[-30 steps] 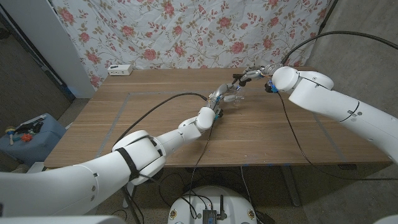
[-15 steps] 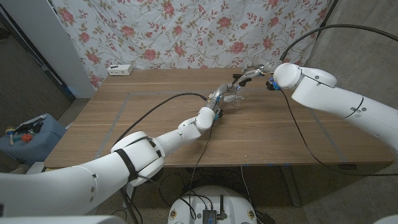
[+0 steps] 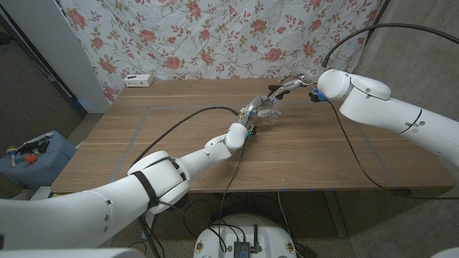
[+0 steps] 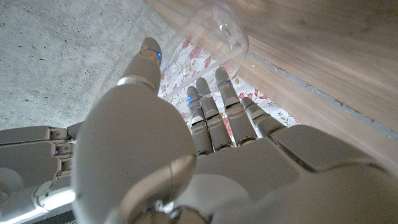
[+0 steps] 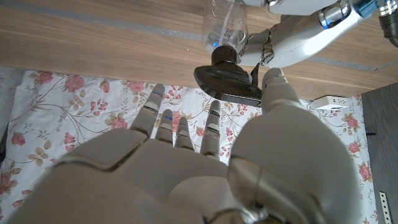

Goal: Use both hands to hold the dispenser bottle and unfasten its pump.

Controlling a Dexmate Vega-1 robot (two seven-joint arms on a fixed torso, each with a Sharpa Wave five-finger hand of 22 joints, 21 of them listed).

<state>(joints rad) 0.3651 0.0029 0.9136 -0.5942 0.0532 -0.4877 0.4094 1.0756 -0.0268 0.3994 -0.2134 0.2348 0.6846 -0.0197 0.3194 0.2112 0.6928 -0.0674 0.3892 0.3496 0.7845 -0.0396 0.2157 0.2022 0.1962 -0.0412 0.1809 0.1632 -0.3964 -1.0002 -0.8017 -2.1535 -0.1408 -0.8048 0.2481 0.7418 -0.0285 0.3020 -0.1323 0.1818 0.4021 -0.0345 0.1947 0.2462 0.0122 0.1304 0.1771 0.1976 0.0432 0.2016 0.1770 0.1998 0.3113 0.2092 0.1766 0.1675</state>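
Head view: off the table at 8 o'clock, on the floor, a blue box (image 3: 32, 156) with small things on top, too small to name. From the near corners, two white arms over the wooden table (image 3: 179, 140), with a black cable (image 3: 188, 115) lying across the boards beside the left one.

A little past the table's middle, toward 1 o'clock, the left hand (image 3: 251, 113), wrapped around the clear dispenser bottle (image 3: 269, 109). Seen in the left wrist view as fingers (image 4: 208, 106) on one side of the transparent body (image 4: 214, 34) and thumb (image 4: 149, 53) on the other, so a narrow, holding grip. Bottle lifted and tilted, with the black pump (image 3: 273, 91) at its far end, pointing toward 12 o'clock.

Just beyond the pump, at 1 o'clock from it, the right hand (image 3: 292, 86), reaching in from the right arm. In the right wrist view, spread wide, fingers (image 5: 180, 134) apart and straight, thumb tip (image 5: 273, 84) just beside the spout of the pump (image 5: 227, 78). Touching or only near: cannot tell, but not holding. Behind the pump there, the bottle neck (image 5: 224, 28) and the fingers of the left hand (image 5: 298, 34).

Farther away, near the far table edge at 10 o'clock, a white power strip (image 3: 138, 80). Last, behind everything, a floral cloth (image 3: 215, 39) hanging as a backdrop.
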